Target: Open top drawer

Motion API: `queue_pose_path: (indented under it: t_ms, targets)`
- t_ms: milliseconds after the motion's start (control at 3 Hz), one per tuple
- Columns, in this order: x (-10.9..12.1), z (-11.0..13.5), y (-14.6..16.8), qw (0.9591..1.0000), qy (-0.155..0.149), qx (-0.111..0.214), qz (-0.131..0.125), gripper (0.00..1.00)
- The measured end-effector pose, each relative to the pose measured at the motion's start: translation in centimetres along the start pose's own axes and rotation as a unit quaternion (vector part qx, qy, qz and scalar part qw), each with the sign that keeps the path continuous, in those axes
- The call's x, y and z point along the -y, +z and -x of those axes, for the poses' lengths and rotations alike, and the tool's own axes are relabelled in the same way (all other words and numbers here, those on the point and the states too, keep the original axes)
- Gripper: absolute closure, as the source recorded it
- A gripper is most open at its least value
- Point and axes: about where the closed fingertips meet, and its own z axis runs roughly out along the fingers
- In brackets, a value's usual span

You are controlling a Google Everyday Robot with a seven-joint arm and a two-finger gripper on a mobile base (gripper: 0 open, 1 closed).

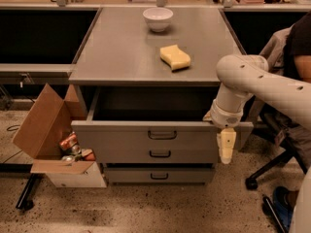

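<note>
The cream two-finger gripper (227, 148) hangs straight down at the right front corner of the wide grey metal top drawer (121, 139), its fingers apart and empty. The white arm (252, 76) bends in from the right. The drawer stands open towards the camera, its long axis running left-right, under the grey cabinet top (121, 47).

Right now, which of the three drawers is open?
The top drawer, the widest one: it alone is pulled out with its dark inside showing. The gripper hangs at its right front corner.
</note>
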Motion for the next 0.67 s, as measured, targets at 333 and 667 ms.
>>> queue_pose_path:
  t_ms: [333,667]
  targets:
    - [-3.4,-0.9,0.3,0.9996,-0.006,0.004,0.029,0.03]
    - [-5.7,-1.2,-0.2,0.9994,-0.013,0.008,0.031,0.17]
